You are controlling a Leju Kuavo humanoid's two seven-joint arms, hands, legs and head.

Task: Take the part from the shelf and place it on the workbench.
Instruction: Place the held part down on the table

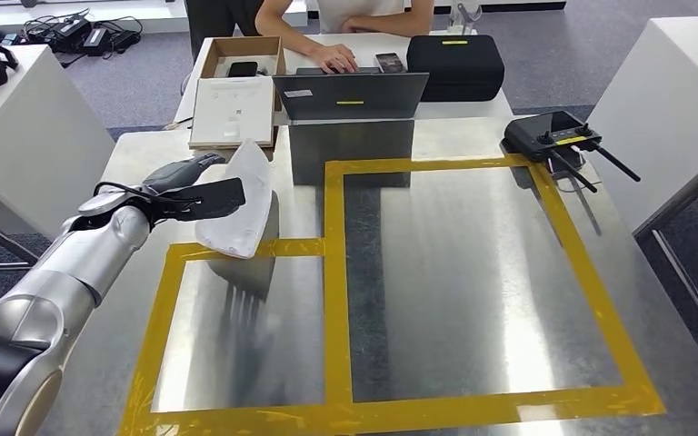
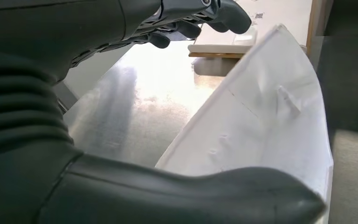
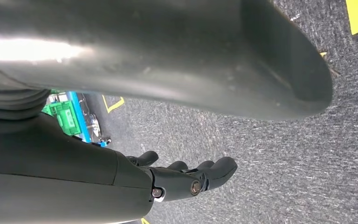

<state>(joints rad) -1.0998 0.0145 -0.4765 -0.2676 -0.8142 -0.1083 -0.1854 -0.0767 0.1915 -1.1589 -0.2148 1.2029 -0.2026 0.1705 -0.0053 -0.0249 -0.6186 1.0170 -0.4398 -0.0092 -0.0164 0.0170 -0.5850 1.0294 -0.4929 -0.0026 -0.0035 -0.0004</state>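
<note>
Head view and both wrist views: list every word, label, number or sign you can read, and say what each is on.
No text can be read.
White box: small dark print, too small to read.
Laptop lid: yellow strip and pale sticker, both illegible.
Black case: yellow label, illegible.
White part in the left hand: no print shows.

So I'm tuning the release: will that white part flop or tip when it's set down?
Probably stiff: the white part keeps its curved shape in the left robot hand. Likely light, held by one hand. Its curve may rock on the workbench.
</note>
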